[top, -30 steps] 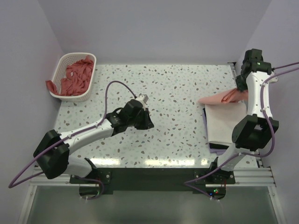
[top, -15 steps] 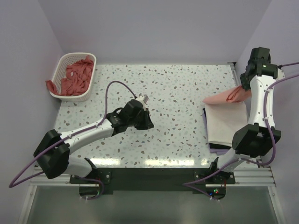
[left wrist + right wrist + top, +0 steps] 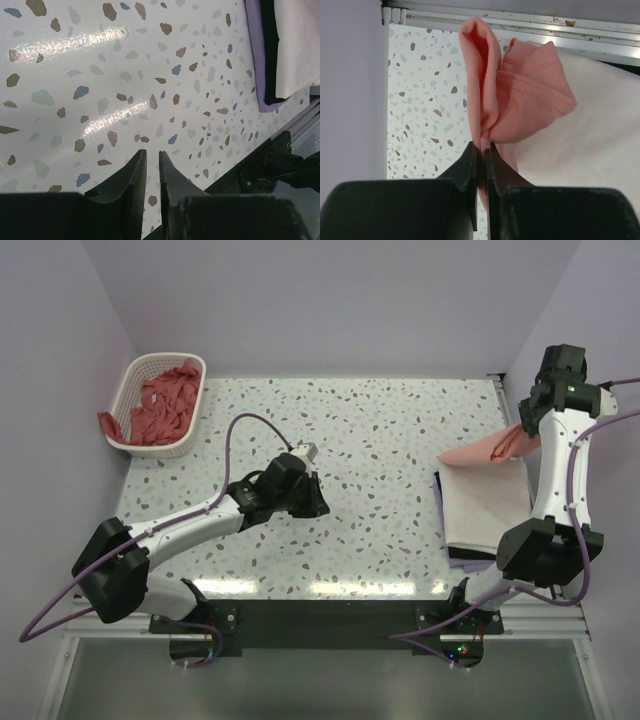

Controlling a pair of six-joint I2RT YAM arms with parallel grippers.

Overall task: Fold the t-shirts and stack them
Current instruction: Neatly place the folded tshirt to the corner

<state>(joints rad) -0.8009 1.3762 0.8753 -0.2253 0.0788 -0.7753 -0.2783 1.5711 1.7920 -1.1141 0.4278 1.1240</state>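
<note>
My right gripper (image 3: 521, 436) (image 3: 483, 150) is shut on a bunched fold of a salmon-pink t-shirt (image 3: 475, 451) (image 3: 520, 100). It holds the shirt above the far edge of a folded stack at the right side of the table. The stack's top is a white t-shirt (image 3: 487, 502) (image 3: 600, 140), with a purple and a dark layer showing under it in the left wrist view (image 3: 255, 50). More salmon-pink t-shirts (image 3: 163, 400) lie crumpled in the basket. My left gripper (image 3: 320, 507) (image 3: 152, 152) hovers low over the bare table middle, jaws together and empty.
The white lattice basket (image 3: 130, 380) stands at the far left corner, with one pink shirt hanging over its left rim. A metal rail (image 3: 520, 22) runs along the table's right edge, close to a purple wall. The speckled tabletop (image 3: 380, 430) lies between the arms.
My right wrist has swung further right and back, drawing the pink t-shirt's hanging end a little to the right over the stack. The left arm has not moved.
</note>
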